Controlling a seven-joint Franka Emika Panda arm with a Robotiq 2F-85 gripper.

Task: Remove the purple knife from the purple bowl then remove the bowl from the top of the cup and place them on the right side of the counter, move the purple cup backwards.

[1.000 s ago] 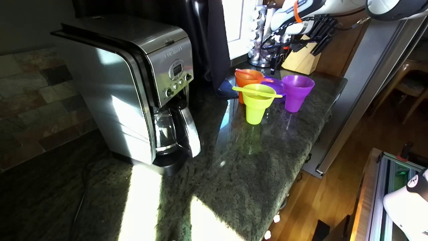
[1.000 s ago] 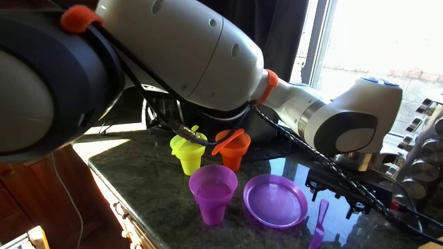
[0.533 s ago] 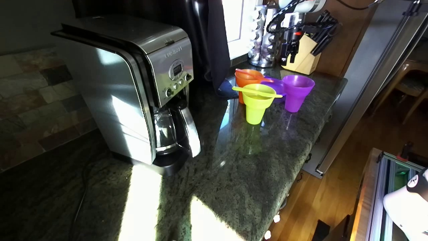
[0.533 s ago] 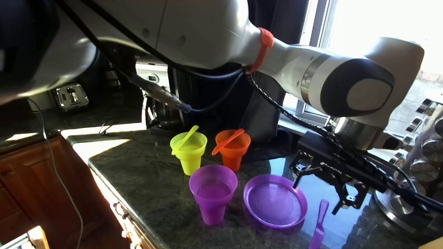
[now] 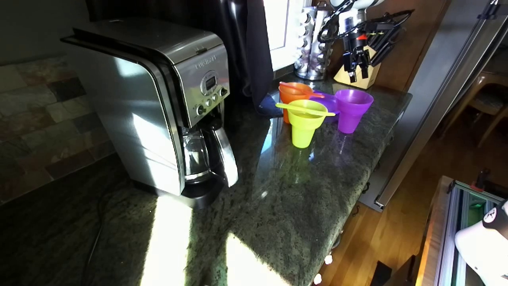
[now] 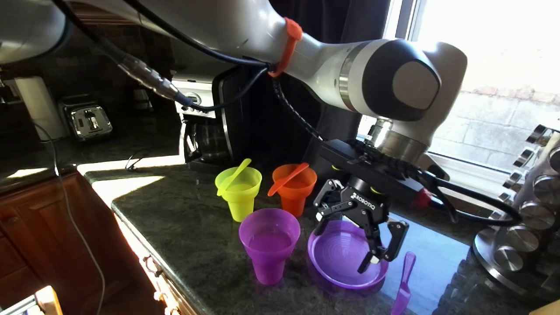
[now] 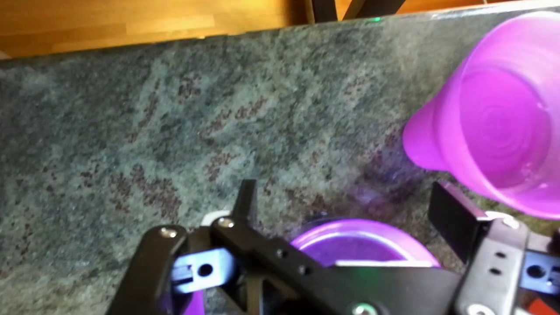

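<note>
Released, jaws spread wide, the pincer hangs above the dark, speckled counter. On it sits the purple bowl, level, partly hidden by the pincer; just beside stands the purple cup, upright; across the bowl from the cup lies the purple knife.

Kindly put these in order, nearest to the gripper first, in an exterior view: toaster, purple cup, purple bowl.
1. Purple bowl: partly hidden behind the gripper.
2. Purple cup: beside the bowl.
3. Toaster: far back, at picture's left.
</note>
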